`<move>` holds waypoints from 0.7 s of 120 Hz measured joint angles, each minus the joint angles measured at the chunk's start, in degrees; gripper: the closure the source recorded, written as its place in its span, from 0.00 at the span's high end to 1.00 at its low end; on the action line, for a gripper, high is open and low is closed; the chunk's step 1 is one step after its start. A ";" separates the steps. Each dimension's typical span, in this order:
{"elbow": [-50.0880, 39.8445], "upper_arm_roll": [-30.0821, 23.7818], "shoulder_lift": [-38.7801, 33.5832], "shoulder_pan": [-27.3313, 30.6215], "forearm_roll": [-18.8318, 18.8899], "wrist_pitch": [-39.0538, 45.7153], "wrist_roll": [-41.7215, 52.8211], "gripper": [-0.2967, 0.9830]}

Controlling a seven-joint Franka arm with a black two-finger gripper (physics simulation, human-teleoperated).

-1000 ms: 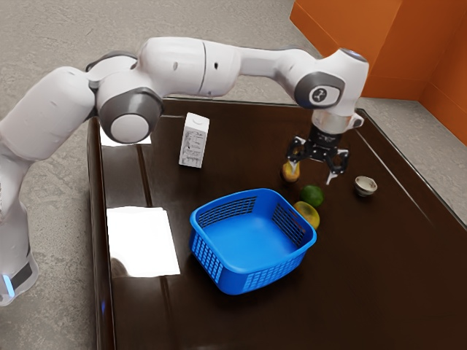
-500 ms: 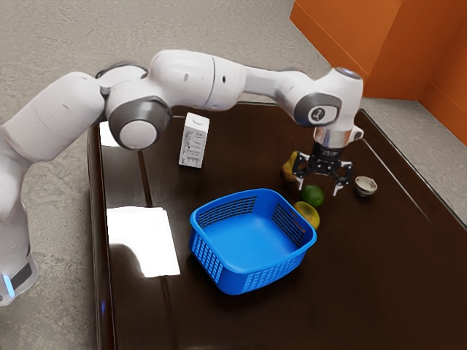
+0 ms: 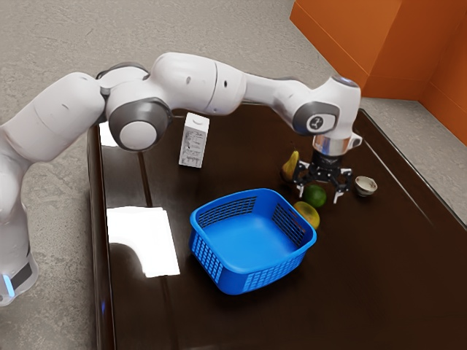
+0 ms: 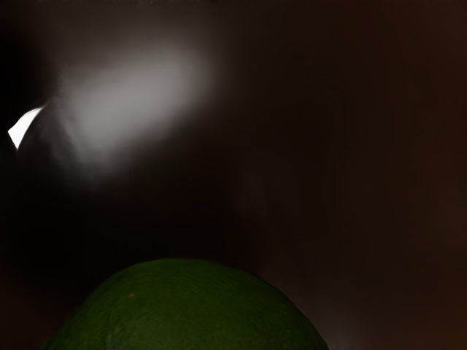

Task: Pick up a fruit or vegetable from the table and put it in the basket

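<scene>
My gripper [image 3: 319, 197] is low over the table in the exterior view, its two fingers wide apart, with the green lime [image 3: 314, 195] between or just behind them. In the wrist view the lime [image 4: 190, 310] bulges large and round at the lower edge, close under the hand. Beside the lime lie a yellow fruit [image 3: 307, 214], near the basket's rim, and a yellow-brown pear [image 3: 290, 168], partly behind a finger. The blue basket [image 3: 252, 273] stands on the table toward the exterior view's left of the fruit and holds nothing visible.
A small pale bowl [image 3: 365, 186] sits just past the gripper toward the exterior view's right. Farther off, a white carton [image 3: 194, 140] stands upright on the dark table [image 3: 365, 292]. The basket's near wall rises close to the yellow fruit.
My hand has come down and slightly across until its fingers are level with the lime. The fruit, basket, bowl and carton have stayed in place.
</scene>
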 joint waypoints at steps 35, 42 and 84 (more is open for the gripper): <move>-0.46 0.03 0.34 0.24 -0.14 0.55 -0.10 0.77; -0.52 0.03 0.28 0.15 -0.15 0.57 -0.45 0.69; -12.41 1.27 -14.26 -4.70 1.64 -0.13 -4.24 0.38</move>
